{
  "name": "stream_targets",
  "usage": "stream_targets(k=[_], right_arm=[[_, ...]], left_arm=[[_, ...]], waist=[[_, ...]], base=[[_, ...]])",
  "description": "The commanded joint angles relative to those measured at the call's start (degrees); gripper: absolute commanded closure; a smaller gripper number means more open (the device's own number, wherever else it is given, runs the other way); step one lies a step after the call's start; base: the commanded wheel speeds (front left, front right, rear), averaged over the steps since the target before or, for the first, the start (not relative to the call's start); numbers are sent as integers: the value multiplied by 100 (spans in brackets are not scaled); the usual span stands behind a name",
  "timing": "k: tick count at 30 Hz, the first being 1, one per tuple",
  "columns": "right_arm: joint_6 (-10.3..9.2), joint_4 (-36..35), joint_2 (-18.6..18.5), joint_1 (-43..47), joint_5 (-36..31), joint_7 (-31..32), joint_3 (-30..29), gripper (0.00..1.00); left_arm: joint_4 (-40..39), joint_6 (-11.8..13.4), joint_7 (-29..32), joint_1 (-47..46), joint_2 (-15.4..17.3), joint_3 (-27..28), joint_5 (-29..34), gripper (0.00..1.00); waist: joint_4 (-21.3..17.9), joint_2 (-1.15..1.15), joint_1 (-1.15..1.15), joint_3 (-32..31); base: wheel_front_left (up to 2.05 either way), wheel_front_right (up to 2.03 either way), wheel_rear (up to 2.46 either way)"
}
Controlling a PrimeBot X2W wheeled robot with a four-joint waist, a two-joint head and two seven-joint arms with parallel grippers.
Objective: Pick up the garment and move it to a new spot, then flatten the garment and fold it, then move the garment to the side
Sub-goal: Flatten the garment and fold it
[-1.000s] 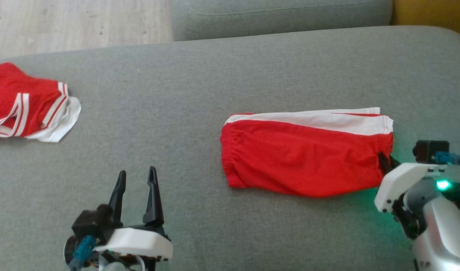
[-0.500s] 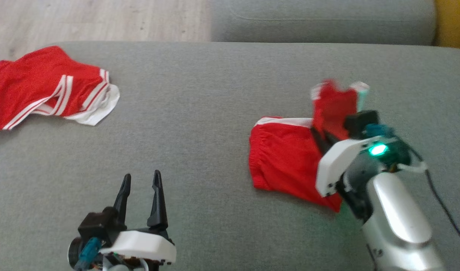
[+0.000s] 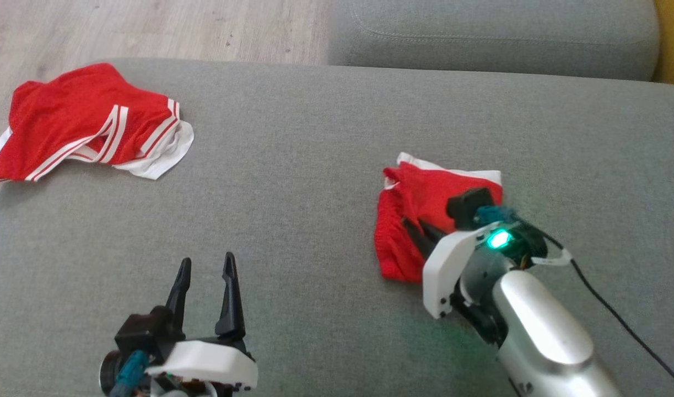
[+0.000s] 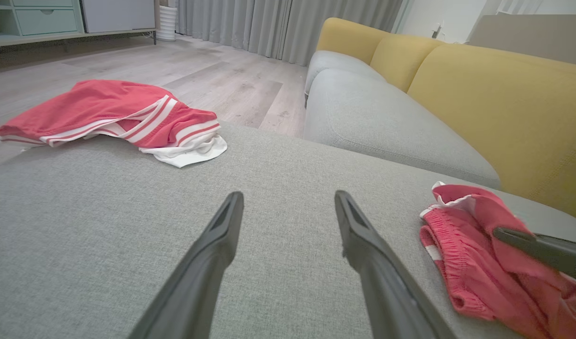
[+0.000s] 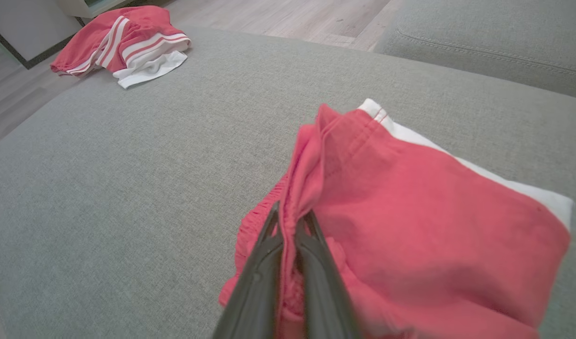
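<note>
The garment (image 3: 419, 204) is a pair of red shorts with a white side band, folded over on itself on the grey sofa seat, right of centre. My right gripper (image 3: 416, 229) is shut on a pinch of its red cloth, and the right wrist view shows the fabric (image 5: 410, 212) gathered between the closed fingertips (image 5: 290, 221). My left gripper (image 3: 207, 264) stands open at the lower left, well apart from the shorts, with nothing between its fingers (image 4: 212, 249). In the left wrist view the shorts (image 4: 476, 245) lie at the right.
A second red garment with white stripes (image 3: 89, 121) lies crumpled at the far left of the seat (image 3: 292, 165), near its edge. A grey cushion (image 3: 491, 33) and wooden floor (image 3: 149, 27) lie beyond. A black cable (image 3: 618, 325) trails from my right arm.
My right gripper has carried the shorts' right end up and over to the left, folding the garment in half. The head camera has shifted too. The left arm holds still.
</note>
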Motion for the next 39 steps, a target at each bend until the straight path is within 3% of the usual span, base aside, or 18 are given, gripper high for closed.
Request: stream_targets(k=[1,3,4,5,6,14,25,26,27,30,39], right_arm=[[-4,-128,102,-247,35,-63,209,100],[-4,-97,102,-241,42,-72,263,100],[-4,-79,102,-236,38,-102,313,92],[-4,-71,102,-229,38,-165,351,52],[-4,-69,102,-220,45,-244,385,0],[-4,-361,102,-74,184,-810,542,0],[-4,-462,-112,112,-937,-1303,-591,0],[-4,-397,-162,105,-1043,-1296,-631,15],[-4,-322,-219,93,-1149,-1290,-635,49],[-4,-51,-325,63,-1266,-1275,-532,100],[-4,465,-381,18,-945,-1366,495,100]], left_arm=[[-137,8,-55,-78,39,180,-29,0],[-136,9,-53,-77,36,174,-30,0],[-135,9,-53,-75,35,168,-30,0],[-134,9,-52,-73,34,161,-29,0],[-132,10,-50,-70,33,154,-29,0],[-121,9,-48,-39,4,83,-27,0],[-133,-21,-53,-75,-33,12,-18,0],[-127,-30,-52,-88,-36,8,-19,0],[-120,-37,-50,-100,-40,5,-22,0],[-101,-39,-50,-129,-48,5,-23,0],[-39,-48,-78,-170,-57,33,-40,0]], waist=[[-11,0,0,-18],[-17,0,0,-27],[-23,0,0,-36],[-29,0,0,-43],[-37,0,0,-50],[-132,0,0,-102],[-147,0,0,-27],[-125,0,0,-3],[-102,0,0,19],[-33,0,0,84],[72,0,0,151]], base=[[0,0,0],[0,0,0],[0,0,0],[0,0,0],[0,0,0],[0,0,0],[0,0,0],[0,0,0],[0,0,0],[0,0,0],[0,0,0]])
